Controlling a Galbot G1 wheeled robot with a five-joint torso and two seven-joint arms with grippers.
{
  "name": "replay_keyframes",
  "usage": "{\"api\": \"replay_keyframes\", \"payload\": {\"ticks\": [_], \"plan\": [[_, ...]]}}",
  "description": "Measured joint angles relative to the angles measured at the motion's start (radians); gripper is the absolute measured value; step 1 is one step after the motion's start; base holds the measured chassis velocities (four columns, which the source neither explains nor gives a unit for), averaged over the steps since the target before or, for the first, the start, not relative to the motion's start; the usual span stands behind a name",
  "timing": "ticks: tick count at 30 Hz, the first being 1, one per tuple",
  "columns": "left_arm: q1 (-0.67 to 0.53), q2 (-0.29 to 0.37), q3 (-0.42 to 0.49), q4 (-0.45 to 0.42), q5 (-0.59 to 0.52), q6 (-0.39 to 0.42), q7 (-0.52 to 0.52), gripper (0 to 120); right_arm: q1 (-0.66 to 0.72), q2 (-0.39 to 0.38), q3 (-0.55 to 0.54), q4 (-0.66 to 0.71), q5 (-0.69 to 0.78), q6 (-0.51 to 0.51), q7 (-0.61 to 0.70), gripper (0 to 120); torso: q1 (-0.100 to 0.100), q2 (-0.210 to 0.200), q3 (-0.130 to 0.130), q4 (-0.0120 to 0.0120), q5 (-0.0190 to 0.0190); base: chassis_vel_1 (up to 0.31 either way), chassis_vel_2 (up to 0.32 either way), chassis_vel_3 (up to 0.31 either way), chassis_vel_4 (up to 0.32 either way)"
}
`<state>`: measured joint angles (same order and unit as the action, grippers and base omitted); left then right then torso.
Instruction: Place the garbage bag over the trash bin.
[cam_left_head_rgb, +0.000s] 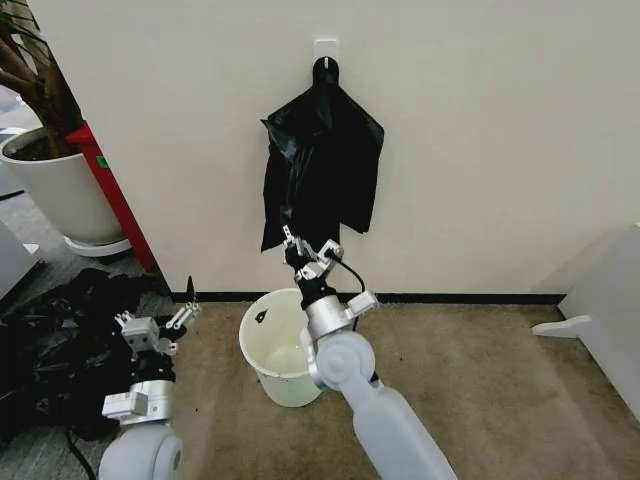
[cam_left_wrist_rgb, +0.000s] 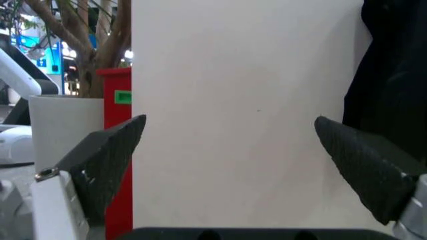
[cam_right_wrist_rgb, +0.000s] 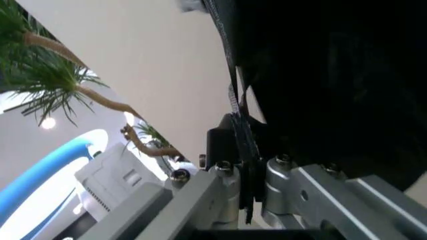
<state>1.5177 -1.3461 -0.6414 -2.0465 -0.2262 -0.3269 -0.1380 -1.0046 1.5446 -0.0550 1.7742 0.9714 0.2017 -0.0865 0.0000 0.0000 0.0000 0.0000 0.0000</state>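
The trash bin (cam_left_head_rgb: 287, 386), small, round and white, stands open on the floor by the wall. Above it a bundle of black bags (cam_left_head_rgb: 325, 160) hangs from a wall hook (cam_left_head_rgb: 325, 68). My right gripper (cam_left_head_rgb: 310, 248) is raised over the bin to the bundle's lower edge. In the right wrist view it (cam_right_wrist_rgb: 248, 165) is shut on a thin edge of the garbage bag (cam_right_wrist_rgb: 235, 102), and the glossy black plastic runs up from the fingers. My left gripper (cam_left_head_rgb: 156, 322) is held low to the left of the bin, open and holding nothing, its fingertips (cam_left_wrist_rgb: 110, 150) facing the wall.
A sprawling heap of black plastic (cam_left_head_rgb: 60, 350) covers the floor at the left. A large white plant pot (cam_left_head_rgb: 60, 190) and a red panel (cam_left_head_rgb: 115, 195) stand behind it. White furniture (cam_left_head_rgb: 605, 300) sits at the right. Bare carpet (cam_left_head_rgb: 480, 380) lies right of the bin.
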Motion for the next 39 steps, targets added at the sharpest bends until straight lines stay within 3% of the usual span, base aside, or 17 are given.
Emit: {"api": "replay_keyframes", "payload": {"ticks": [39], "plan": [[-0.031,0.03,-0.008,0.035,-0.038,-0.001,0.003,100,-0.102,-0.033,0.015,-0.143,-0.119,0.076,-0.231,0,0.0,0.0,0.0,0.0,-0.0001,0.0,0.0,0.0,0.0]]}}
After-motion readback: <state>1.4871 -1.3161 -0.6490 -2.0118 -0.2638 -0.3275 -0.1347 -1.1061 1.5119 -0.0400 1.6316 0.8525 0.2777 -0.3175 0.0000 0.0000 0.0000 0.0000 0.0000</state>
